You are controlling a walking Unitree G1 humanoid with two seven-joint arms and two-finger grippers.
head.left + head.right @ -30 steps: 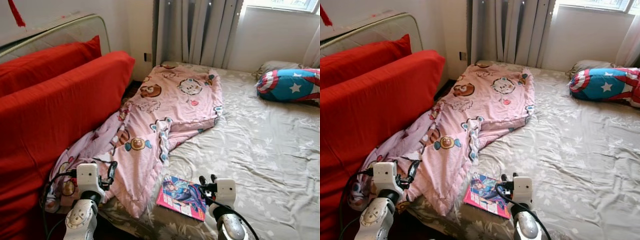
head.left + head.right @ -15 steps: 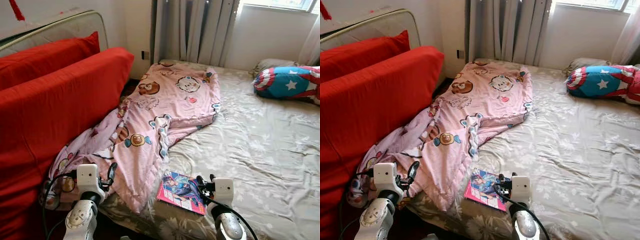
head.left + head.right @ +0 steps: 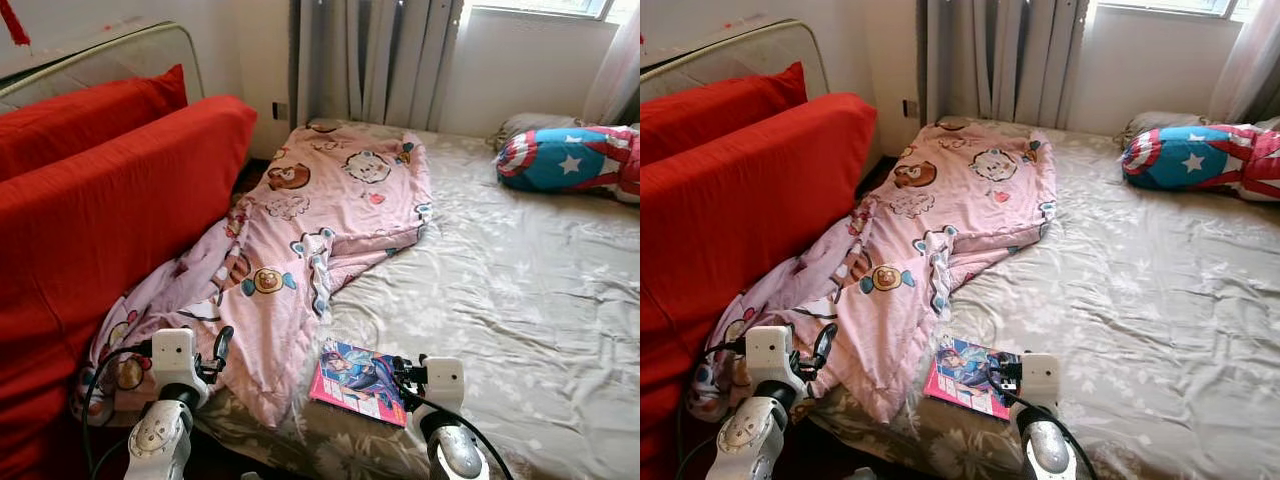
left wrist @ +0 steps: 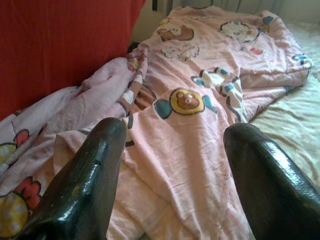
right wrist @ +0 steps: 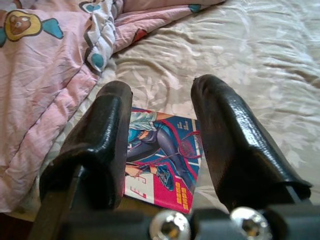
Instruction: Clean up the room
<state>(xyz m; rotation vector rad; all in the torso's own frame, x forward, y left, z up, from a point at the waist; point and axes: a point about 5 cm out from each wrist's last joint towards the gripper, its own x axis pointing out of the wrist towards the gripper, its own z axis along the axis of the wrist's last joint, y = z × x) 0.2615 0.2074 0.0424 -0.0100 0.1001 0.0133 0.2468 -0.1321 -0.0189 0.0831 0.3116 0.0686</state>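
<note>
1. A bed with a beige flowered sheet takes up most of the scene, under a window with grey curtains.
2. A pink quilt with cartoon prints lies crumpled along the bed's left side, and its lower end hangs over the near edge.
3. A magazine with a pink and blue cover lies flat on the sheet near the bed's front edge, just beside the quilt's hanging corner.
4. The right gripper hovers just above the magazine with its fingers spread wide and nothing between them; the cover shows through the gap.
5. The left gripper is held over the quilt's lower end, fingers wide apart and holding nothing.
6. A red mattress leans upright beside the bed on the left, with a red pillow behind it against a pale upright mattress.
7. A blue, red and white star pillow rests at the far right of the bed, well apart from the magazine.
</note>
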